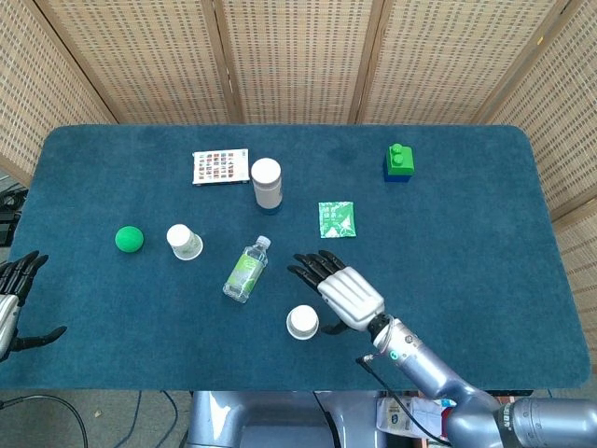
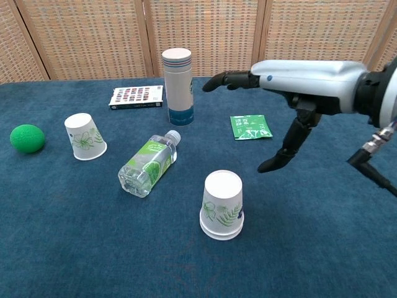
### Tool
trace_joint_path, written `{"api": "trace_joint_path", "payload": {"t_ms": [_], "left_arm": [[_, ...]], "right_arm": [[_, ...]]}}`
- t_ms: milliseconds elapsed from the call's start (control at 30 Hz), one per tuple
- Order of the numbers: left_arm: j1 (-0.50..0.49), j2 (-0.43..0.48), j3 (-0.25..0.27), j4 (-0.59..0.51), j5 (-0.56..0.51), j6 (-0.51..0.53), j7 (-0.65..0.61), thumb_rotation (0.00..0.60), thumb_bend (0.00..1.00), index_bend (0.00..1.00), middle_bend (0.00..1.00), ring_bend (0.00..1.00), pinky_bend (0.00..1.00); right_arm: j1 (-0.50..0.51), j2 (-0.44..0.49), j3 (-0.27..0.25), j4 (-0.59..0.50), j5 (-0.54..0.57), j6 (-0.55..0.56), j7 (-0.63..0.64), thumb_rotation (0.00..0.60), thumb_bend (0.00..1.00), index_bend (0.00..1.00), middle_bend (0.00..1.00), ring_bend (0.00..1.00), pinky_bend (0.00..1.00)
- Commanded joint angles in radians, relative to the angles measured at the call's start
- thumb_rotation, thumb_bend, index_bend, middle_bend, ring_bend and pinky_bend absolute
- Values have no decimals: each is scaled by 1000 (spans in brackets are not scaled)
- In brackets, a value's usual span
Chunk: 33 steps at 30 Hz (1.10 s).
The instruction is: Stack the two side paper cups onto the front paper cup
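Head and chest views of the table (image 1: pixel 466 233). The stack (image 2: pixel 222 205) of two inverted paper cups stands near the front edge, the upper cup seated squarely over the lower one, whose rim shows just beneath it. The right hand (image 1: pixel 343 289) hovers just beside the stack, on its right and a little behind, apart from it; its fingers (image 2: pixel 231 79) are stretched out flat and spread, thumb hanging downward, and it holds nothing. The third cup (image 2: pixel 85 136) stands inverted at the left, well apart from the stack, between the ball (image 2: pixel 27 138) and the bottle (image 2: pixel 149 164). The bottle lies on its side, cap toward the back, just left of the stack. Behind it a tall white canister (image 2: pixel 177 87) stands upright, with a card (image 2: pixel 138 97) lying flat at its left. A green packet (image 2: pixel 250 126) lies flat beyond the right hand's fingertips; a green block (image 1: pixel 400 162) sits at the far right. The left hand (image 1: pixel 17 297) hovers over the table's left edge, fingers apart, empty.
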Motion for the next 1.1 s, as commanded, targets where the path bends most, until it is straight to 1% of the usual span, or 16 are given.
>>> {"api": "trace_joint_path", "payload": {"t_ms": [33, 167, 233, 333, 400, 500, 567, 667, 767, 833, 867, 933, 1000, 1033, 1100], "left_arm": [[-5, -4, -2, 10, 1, -7, -7, 600, 166, 0, 0, 0, 0], [-21, -12, -8, 27, 6, -22, -24, 600, 166, 0, 0, 0, 0], [-40, -21, -20, 46, 11, -33, -32, 600, 168, 0, 0, 0, 0], [-79, -64, -46, 100, 66, -18, -67, 600, 171, 0, 0, 0, 0], [-105, -83, -58, 121, 78, -28, -51, 600, 171, 0, 0, 0, 0], [-154, -112, -85, 146, 92, -49, -26, 600, 171, 0, 0, 0, 0], [-191, -130, -95, 167, 95, -85, -20, 600, 171, 0, 0, 0, 31], [-255, -154, -103, 192, 77, -180, -4, 600, 172, 0, 0, 0, 69], [-316, -189, -120, 224, 27, -277, 46, 600, 172, 0, 0, 0, 80], [-340, -205, -129, 236, -9, -319, 80, 600, 172, 0, 0, 0, 86], [-362, -221, -138, 246, -40, -358, 99, 600, 171, 0, 0, 0, 87], [-401, -254, -154, 273, -85, -417, 107, 600, 171, 0, 0, 2, 95], [-430, -290, -168, 312, -118, -447, 123, 600, 171, 0, 0, 25, 114], [-445, -312, -173, 334, -135, -463, 129, 600, 171, 0, 6, 54, 134], [-466, -342, -179, 365, -154, -481, 136, 600, 171, 5, 48, 124, 200]], "right_arm": [[-79, 56, -49, 19, -136, 93, 68, 600, 111, 0, 0, 0, 0], [-158, 95, -107, 91, -278, 201, 151, 600, 22, 0, 0, 0, 0], [-221, 111, -141, 168, -364, 303, 192, 600, 0, 0, 0, 0, 0], [-335, 142, -189, 274, -423, 459, 231, 600, 0, 0, 0, 0, 0], [-386, 150, -205, 317, -446, 529, 267, 600, 0, 0, 0, 0, 0], [-450, 148, -220, 365, -461, 604, 302, 600, 0, 0, 0, 0, 0], [-483, 144, -229, 381, -463, 630, 322, 600, 0, 0, 0, 0, 0], [-521, 144, -239, 403, -464, 653, 362, 600, 0, 0, 0, 0, 0], [-546, 136, -236, 441, -466, 672, 391, 600, 0, 0, 0, 0, 0], [-553, 133, -233, 453, -467, 675, 408, 600, 0, 0, 0, 0, 0], [-558, 132, -231, 462, -468, 676, 422, 600, 0, 0, 0, 0, 0], [-563, 133, -227, 473, -469, 674, 437, 600, 0, 0, 0, 0, 0], [-565, 139, -223, 476, -472, 670, 449, 600, 0, 0, 0, 0, 0], [-566, 140, -217, 477, -472, 671, 455, 600, 0, 0, 0, 0, 0], [-568, 140, -211, 479, -471, 668, 462, 600, 0, 0, 0, 0, 0]]}}
